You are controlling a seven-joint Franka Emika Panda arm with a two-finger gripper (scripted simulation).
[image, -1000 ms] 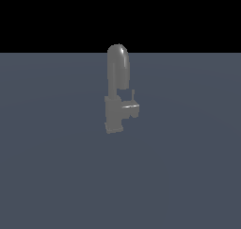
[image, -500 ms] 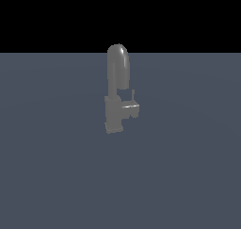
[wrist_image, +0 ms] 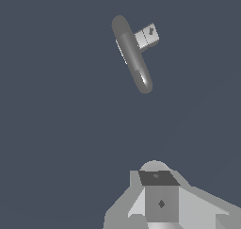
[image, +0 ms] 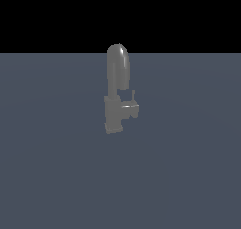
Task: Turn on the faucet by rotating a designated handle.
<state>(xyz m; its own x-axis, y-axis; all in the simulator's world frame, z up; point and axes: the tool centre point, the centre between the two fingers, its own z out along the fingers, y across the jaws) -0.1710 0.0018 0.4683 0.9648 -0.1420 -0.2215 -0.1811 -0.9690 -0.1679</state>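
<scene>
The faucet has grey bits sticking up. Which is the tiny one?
The handle: a thin little lever standing on the faucet's short side arm, on the exterior view's right. The spout is the tall, fat arch.

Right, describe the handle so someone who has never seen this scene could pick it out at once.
Find the grey faucet standing alone on the flat blue-grey surface. On the exterior view's right, a short blocky side arm juts from its square base. The handle is the thin little lever sticking up from that arm, far smaller than the tall arched spout beside it.
</scene>
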